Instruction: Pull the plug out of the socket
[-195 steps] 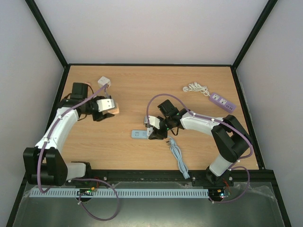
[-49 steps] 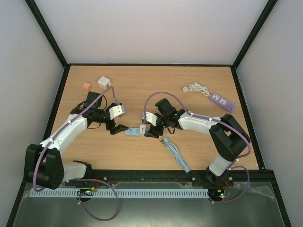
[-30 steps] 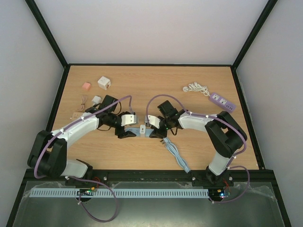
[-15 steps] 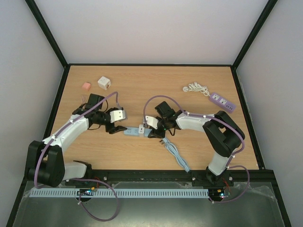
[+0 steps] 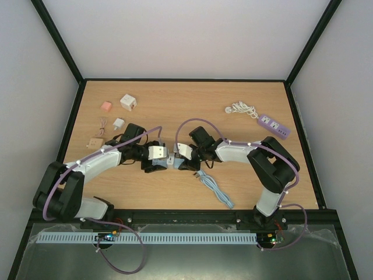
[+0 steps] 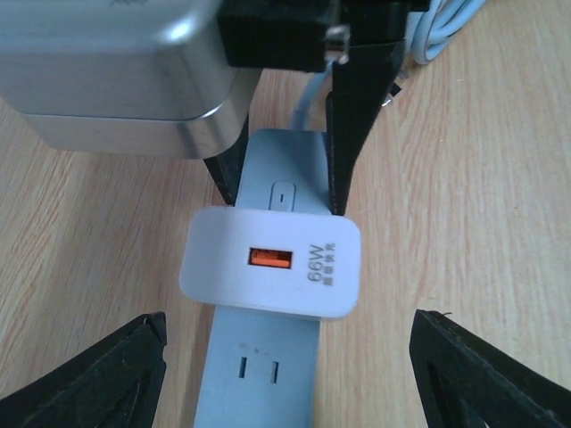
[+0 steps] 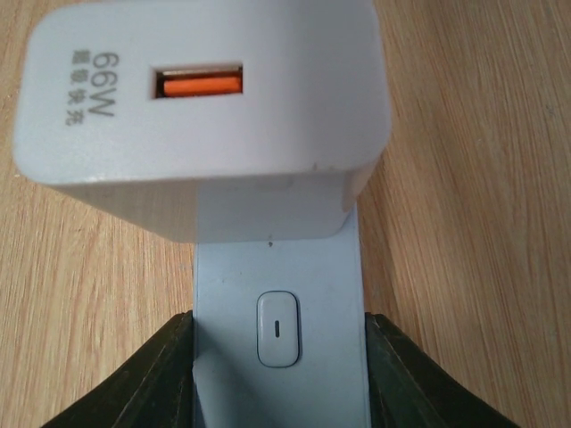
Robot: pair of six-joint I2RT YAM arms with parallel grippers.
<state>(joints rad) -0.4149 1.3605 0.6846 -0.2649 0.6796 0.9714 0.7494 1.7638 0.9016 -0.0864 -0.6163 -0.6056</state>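
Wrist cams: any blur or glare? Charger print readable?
Left wrist: charger sharp, 66W print readable, own fingers dark and soft at the corners. Right wrist: charger fills the top, slightly soft, print legible; strip crisp. Top external: even light, no glare, print too small to read.

Both arms were stretched toward the middle of the table (image 5: 175, 96). The left gripper (image 5: 159, 165) and the right gripper (image 5: 182, 163) were seen close together, with the socket (image 5: 171, 160) between them, mostly hidden. A blue cable (image 5: 214, 188) was laid near the right gripper. A purple strip (image 5: 274, 125), a white cord (image 5: 239, 108), a pink cube (image 5: 105, 106) and a white cube (image 5: 128, 102) were placed further back.
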